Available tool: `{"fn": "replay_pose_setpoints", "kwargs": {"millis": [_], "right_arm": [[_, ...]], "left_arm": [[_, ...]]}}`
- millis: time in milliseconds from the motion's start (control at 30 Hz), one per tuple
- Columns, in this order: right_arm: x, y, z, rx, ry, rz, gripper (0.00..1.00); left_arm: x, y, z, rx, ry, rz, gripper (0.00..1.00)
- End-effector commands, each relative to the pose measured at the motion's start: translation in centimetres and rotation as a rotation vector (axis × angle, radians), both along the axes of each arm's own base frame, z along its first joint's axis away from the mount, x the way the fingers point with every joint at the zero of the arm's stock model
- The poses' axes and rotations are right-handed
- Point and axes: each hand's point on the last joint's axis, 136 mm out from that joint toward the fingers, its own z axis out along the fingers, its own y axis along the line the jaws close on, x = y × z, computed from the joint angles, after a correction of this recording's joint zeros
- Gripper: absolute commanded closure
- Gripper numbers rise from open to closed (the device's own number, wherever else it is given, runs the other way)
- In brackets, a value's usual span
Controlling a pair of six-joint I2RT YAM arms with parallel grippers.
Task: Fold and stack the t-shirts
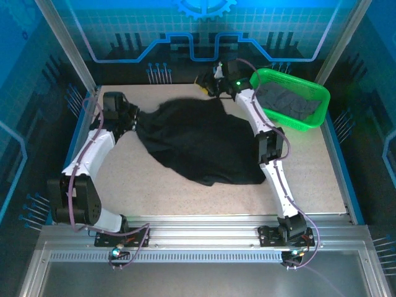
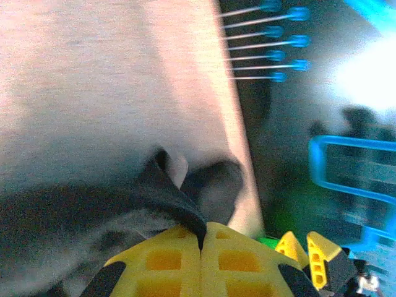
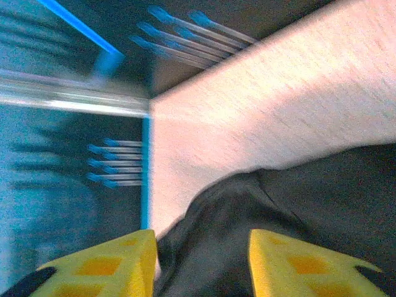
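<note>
Black t-shirt (image 1: 198, 145) lies crumpled in a broad heap mid-table, running from the left-center toward the right arm's elbow, nearer the far edge than the near one. One pulled-out corner points left. On the left wrist cam I see that corner as a dark fold (image 2: 74, 229) rising off the table (image 2: 93, 74) into the fingers. On the right wrist cam the cloth (image 3: 297, 192) covers the lower right, its edge bunched and lying on the speckled tabletop (image 3: 297, 80).

A 2nd shirt, the grey t-shirt (image 1: 288, 100), sits bundled inside the green basket (image 1: 297, 80) at the far right corner, apart from the black one.

Left gripper (image 1: 135, 120) is at the shirt's left corner. Wrist cam has its yellow fingers pressed together w/ a pinch of black cloth caught in the seam between them (image 2: 201, 230), so it's clamped on the black t-shirt.

Right gripper (image 1: 210, 83) is over the shirt's far edge, arm stretched fwd beside the basket. Its jaws stand apart on the wrist cam (image 3: 201, 263), cloth showing in the gap below them, nothing pinched as far as I can see.

Bare table (image 1: 309, 167) shows to the right of the shirt and along the near side.
</note>
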Motion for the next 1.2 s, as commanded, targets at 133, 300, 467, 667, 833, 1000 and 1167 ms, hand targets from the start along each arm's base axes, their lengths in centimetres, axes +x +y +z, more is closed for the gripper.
{"fn": "replay_pose_setpoints", "kwargs": {"millis": [133, 300, 467, 667, 833, 1000, 1167], "right_arm": [[-2.3, -8.7, 4.4, -0.24, -0.074, -0.109, 0.48], [-3.3, -14.8, -0.3, -0.406, 0.085, -0.193, 0.56], [-4.3, -14.0, -0.4, -0.5, 0.041, -0.119, 0.61], [-10.8, -12.5, 2.2, -0.569, -0.017, -0.082, 0.6], [-20.7, -13.2, -1.7, -0.588, 0.116, -0.071, 0.56], [-29.6, -15.4, -7.4, -0.617, 0.285, -0.029, 0.5], [-33.7, -16.3, -10.4, -0.643, 0.389, 0.033, 0.44]], "left_arm": [[-6.9, 0.5, -1.6, 0.107, 0.138, -0.038, 0.51], [-8.9, -1.5, -3.0, 0.056, 0.175, -0.122, 0.51], [-10.9, -3.0, -3.9, 0.039, 0.246, -0.207, 0.51], [-14.7, -1.7, -6.2, 0.173, 0.418, -0.298, 0.41], [-13.8, -2.8, -9.7, 0.086, 0.477, -0.348, 0.35], [-10.3, -5.9, -10.9, 0.096, 0.484, -0.444, 0.31], [-9.4, -6.9, -12.4, 0.297, 0.663, -0.56, 0.31]]}}
